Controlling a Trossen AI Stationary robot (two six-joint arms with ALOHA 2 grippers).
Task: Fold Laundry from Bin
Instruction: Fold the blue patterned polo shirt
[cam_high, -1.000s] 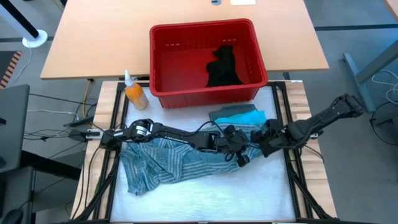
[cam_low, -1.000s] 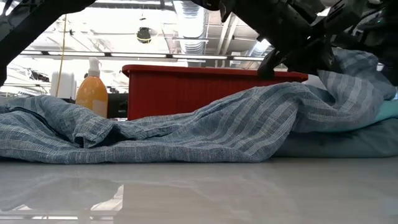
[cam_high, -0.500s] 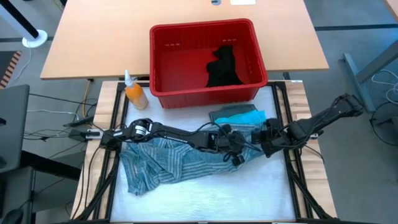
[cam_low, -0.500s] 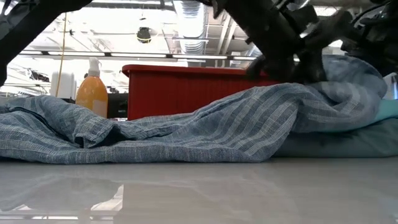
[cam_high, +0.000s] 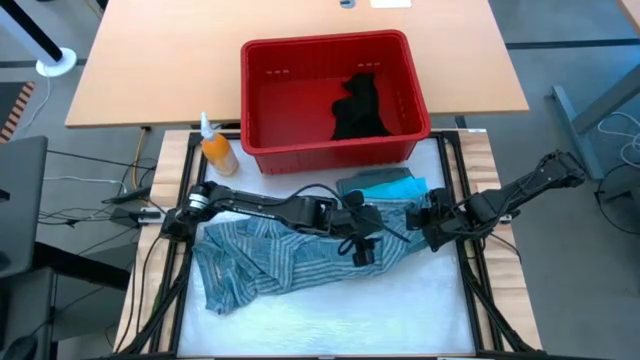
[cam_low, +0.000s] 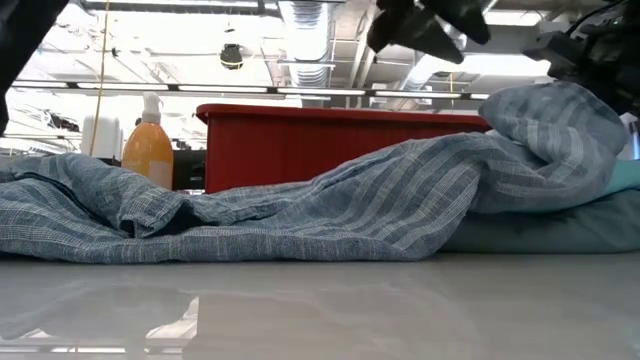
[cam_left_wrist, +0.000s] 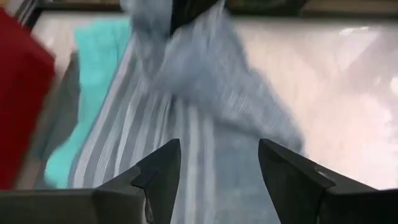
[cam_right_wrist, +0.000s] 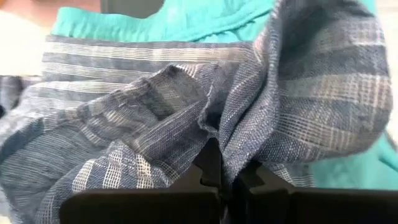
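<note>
A white worktop (cam_high: 330, 310) seen from above, with a red bin (cam_high: 262, 100) at its far edge. Inside the bin lies one crumpled black garment (cam_high: 358, 108), not yet taken out.

Just in front of the bin, toward the right side of the worktop, a turquoise garment (cam_high: 392, 189) sits on a grey-green one (cam_high: 358, 181); both look flat and stacked, which suggests they are already folded.

A blue-grey striped shirt (cam_high: 270, 260) is spread in loose wrinkles across the middle of the worktop, from the left edge toward the right, its right end bunched up against the stack. It is unfolded.

The left gripper (cam_high: 362, 243) hangs well above the right half of the shirt. In the left wrist view its two fingers (cam_left_wrist: 158, 168) stand apart with only cloth beyond them, holding nothing. The right gripper (cam_high: 432, 226) is at the shirt's right end, near the right edge of the worktop. In the right wrist view its fingers are pressed together on a pinched fold of the striped cloth.

An orange bottle (cam_high: 216, 150) stands at the far left corner, beside the bin.

Judged from this layout, the task is about halfway: two garments seem done, the shirt is only being arranged for folding, and the black garment remains in the bin.
</note>
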